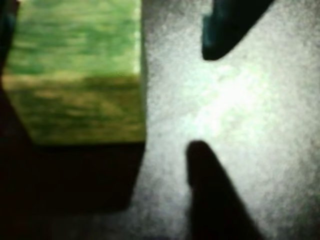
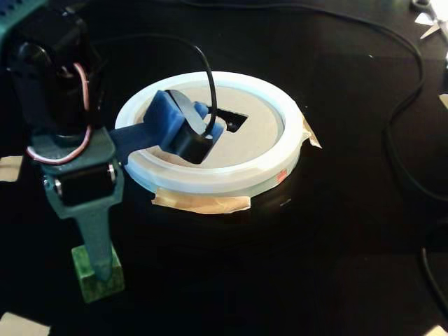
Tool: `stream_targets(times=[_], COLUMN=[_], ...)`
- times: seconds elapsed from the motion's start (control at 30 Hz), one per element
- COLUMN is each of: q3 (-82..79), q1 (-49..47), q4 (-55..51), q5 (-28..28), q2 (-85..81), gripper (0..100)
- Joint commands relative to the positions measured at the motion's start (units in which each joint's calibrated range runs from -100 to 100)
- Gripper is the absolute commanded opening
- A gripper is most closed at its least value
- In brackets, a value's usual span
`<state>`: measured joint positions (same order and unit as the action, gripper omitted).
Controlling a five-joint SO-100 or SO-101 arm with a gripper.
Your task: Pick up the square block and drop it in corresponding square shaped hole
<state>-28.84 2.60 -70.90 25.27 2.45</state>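
Observation:
The green wooden square block (image 1: 75,70) fills the upper left of the wrist view and rests on the table. In the fixed view the block (image 2: 89,283) lies at the lower left, under the arm's tip. My gripper (image 1: 110,50) is open and straddles the block. One dark finger (image 1: 230,27) stands well clear to the block's right; the other shows only as a dark sliver at the left edge, close against the block. In the fixed view the gripper (image 2: 103,269) points straight down onto the block. The square hole (image 2: 234,120) is in the lid of a round white bin (image 2: 210,183).
The round bin is taped to the black table with tan tape (image 2: 203,204). A black cable (image 2: 399,119) runs across the right side. The blue camera mount (image 2: 175,126) hangs over the bin's left rim. Paper scraps lie at the table's edges.

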Motion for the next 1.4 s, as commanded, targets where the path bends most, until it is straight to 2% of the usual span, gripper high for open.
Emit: stream_targets(times=[0.0, 0.17, 0.23, 0.53, 0.77, 0.93, 1.0, 1.17, 1.37], q3=[4.3, 4.3, 4.3, 4.2, 6.3, 12.8, 15.7, 18.4, 18.4], q1=[0.8, 0.8, 0.8, -1.2, -1.8, -14.2, -22.3, -34.1, -41.4], q4=[-0.6, -0.6, -0.6, -1.0, -12.5, -18.6, -18.2, -17.4, -6.8], q5=[-0.1, -0.1, -0.1, -0.3, -0.4, 0.5, 2.8, 6.5, 7.7], q2=[-0.2, -0.5, -0.9, -5.1, -22.5, -26.2, -26.1, -25.1, -19.3], gripper=[57, 35, 32, 31, 31, 32, 33, 33, 33])
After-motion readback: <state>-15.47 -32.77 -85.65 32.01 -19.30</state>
